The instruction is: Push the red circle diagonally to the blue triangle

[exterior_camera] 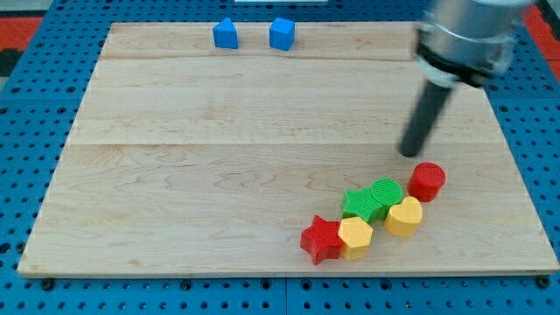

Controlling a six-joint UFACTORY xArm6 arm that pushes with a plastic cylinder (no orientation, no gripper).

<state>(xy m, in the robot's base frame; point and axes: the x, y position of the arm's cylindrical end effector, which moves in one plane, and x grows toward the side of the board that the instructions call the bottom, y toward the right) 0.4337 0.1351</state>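
The red circle lies on the wooden board at the view's lower right. My tip is just up and left of it, a small gap apart. The blue triangle sits near the board's top edge, left of centre, far from the red circle. A blue cube stands just right of the triangle.
A cluster lies down and left of the red circle: two green blocks, a yellow heart, a yellow hexagon and a red star. The arm's grey body hangs over the top right. Blue pegboard surrounds the board.
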